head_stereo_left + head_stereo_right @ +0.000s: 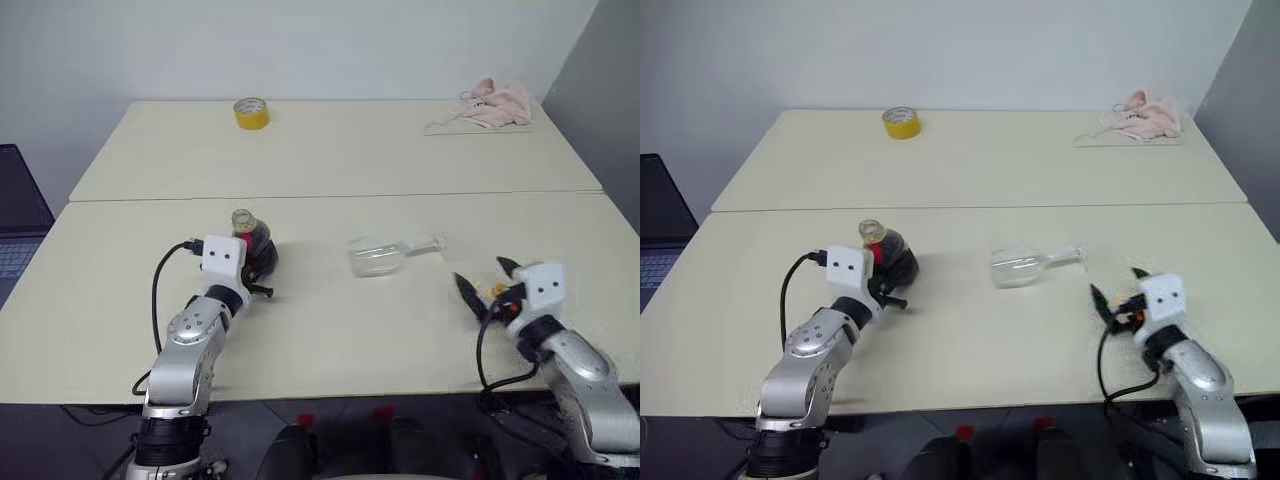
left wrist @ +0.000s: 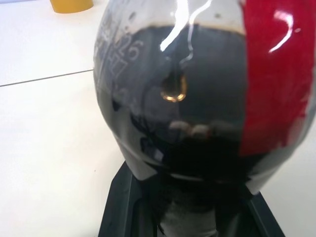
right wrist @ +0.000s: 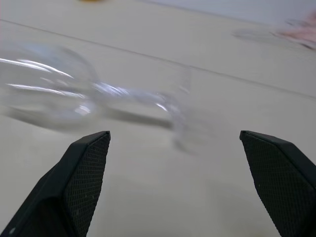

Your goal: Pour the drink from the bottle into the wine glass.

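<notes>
The wine glass (image 1: 385, 254) lies on its side on the table (image 1: 330, 340), bowl toward the bottle (image 1: 252, 240), foot toward the right gripper (image 1: 483, 284), near it but apart; that gripper's jaws stand wide and empty, so the step in hand seems to be righting the glass; it should close on the stem near the foot, gently, then tip it upright; the left gripper (image 1: 262, 272) is clamped on the bottle, which holds the dark drink (image 2: 197, 113) and should stay level meanwhile.
</notes>
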Tool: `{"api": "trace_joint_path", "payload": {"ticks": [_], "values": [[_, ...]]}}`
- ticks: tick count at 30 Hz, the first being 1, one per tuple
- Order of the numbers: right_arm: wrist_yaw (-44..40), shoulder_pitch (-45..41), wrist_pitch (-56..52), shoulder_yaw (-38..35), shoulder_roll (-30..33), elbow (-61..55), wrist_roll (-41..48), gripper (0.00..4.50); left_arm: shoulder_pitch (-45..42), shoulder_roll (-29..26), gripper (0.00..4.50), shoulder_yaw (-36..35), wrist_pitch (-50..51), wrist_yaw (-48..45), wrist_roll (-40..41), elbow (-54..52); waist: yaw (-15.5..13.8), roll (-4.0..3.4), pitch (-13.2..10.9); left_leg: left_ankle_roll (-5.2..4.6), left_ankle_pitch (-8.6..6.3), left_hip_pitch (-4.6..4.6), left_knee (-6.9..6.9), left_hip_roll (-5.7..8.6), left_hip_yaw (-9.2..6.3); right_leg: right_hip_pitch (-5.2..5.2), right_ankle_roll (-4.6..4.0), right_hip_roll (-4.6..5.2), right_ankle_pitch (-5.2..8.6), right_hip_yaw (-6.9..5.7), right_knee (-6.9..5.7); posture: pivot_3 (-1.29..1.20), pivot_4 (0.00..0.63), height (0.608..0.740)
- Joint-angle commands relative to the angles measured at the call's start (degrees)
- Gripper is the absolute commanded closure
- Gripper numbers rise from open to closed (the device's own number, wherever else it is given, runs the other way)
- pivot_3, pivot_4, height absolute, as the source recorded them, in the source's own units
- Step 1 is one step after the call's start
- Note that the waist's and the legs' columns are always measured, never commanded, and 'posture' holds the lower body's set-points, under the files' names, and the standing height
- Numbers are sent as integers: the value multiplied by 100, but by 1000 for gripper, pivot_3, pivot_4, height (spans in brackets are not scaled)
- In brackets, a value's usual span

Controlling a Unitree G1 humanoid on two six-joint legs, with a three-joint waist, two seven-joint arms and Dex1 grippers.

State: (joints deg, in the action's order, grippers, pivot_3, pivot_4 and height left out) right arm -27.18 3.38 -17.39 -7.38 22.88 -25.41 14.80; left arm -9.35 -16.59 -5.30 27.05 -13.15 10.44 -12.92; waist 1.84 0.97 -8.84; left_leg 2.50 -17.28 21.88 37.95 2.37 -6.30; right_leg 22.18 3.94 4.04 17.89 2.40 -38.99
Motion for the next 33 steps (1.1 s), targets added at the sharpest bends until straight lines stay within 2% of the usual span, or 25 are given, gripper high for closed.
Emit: {"api": "trace_joint_path", "payload": {"ticks": [1,13,28,33], "values": [[-215,-131,-134,227,78,-453,241,0,-93,-32,3780,-220,-131,34,42,-48,-10,3,1,0,0,1,1,2,-1,-1,0,1,0,-1,1,0,150,740],[-866,-735,-1158,977,384,-1143,1213,0,-190,-50,3780,-434,46,19,206,75,-27,8,-1,0,0,2,7,6,-5,-3,0,6,0,-2,3,0,150,740],[-582,-1610,-1492,1656,62,-881,1100,0,-241,-156,3780,-415,26,-101,206,484,-26,7,2,0,0,0,8,6,-8,-3,0,7,0,-5,0,0,150,740],[-522,-1734,-1631,1642,13,-927,1162,0,-167,-212,2100,-422,-84,-111,137,492,-20,7,2,0,0,-1,7,6,-8,-1,0,6,0,-4,0,0,150,740]]}}
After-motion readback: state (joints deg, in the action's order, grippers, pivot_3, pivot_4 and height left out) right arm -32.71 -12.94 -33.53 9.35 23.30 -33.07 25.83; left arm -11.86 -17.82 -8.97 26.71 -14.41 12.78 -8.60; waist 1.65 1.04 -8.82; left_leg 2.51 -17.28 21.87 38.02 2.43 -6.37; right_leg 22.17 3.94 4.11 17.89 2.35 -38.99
